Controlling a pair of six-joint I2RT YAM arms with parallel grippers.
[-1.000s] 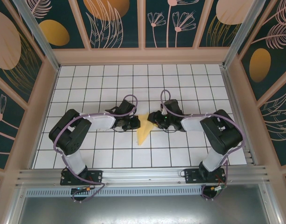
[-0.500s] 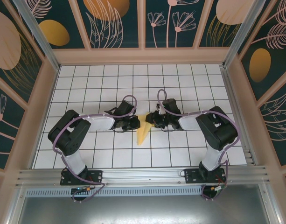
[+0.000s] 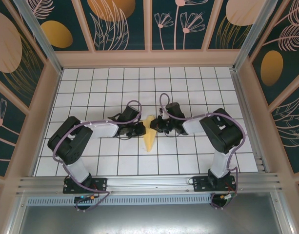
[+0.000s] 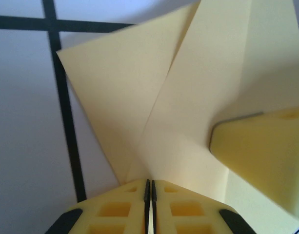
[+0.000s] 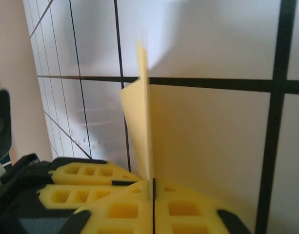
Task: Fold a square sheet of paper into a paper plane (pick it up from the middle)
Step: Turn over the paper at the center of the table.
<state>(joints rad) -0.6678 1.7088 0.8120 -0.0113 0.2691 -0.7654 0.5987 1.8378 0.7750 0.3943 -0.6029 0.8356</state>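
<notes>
The creased pale-yellow paper plane [image 3: 149,139] sits pinched by the left tool [image 3: 142,129] and right tool [image 3: 154,126] on a white gridded counter [image 3: 188,157]; floral walls [image 3: 125,24] surround it.

The paper [image 3: 149,135] is a plain pale yellow, unmarked, on a white table [image 3: 188,92] ruled with a black grid. The fingers [image 4: 115,209] of the left gripper [image 4: 149,187], at the bottom of its wrist view, are a deeper yellow edged in black. The arms [image 3: 103,129] are black with white sections and purple cables [image 3: 134,102] — the walls [image 3: 125,24] across the top of the overhead view are dark teal with orange and peach ovals and pale line-drawn plants — and the rail [image 3: 149,184] along the bottom is silver grey.
</notes>
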